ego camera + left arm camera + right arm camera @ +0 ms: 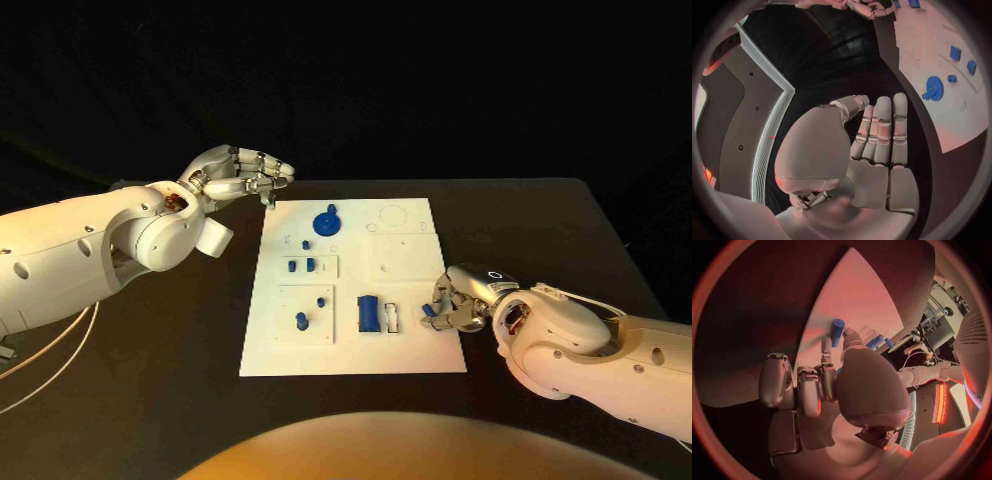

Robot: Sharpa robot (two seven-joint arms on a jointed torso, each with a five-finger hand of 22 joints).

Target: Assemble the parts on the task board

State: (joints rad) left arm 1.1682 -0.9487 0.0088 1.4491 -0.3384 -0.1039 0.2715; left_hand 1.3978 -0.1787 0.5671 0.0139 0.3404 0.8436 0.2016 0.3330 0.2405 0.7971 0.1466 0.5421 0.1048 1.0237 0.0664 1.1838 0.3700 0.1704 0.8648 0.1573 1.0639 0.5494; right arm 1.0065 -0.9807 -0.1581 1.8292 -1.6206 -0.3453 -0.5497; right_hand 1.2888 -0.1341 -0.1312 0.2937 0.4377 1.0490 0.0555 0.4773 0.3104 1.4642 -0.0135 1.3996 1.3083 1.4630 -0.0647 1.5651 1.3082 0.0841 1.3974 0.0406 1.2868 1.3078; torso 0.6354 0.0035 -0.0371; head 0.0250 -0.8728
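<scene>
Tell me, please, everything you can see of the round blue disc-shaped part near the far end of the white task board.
The round blue disc-shaped part lies on the white task board in its far left area. It looks like matte plastic, with a raised knob on top and a small lug at its rim. Neither hand touches it; the left hand hovers beyond the board's far left corner.

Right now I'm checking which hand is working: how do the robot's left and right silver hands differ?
The left silver hand hangs off the white task board, past its far left corner, while the right silver hand sits at the board's near right edge. The left hand holds nothing, its fingers laid side by side; the right hand's fingers curl at a small blue part. Both are silver on white arms.
</scene>
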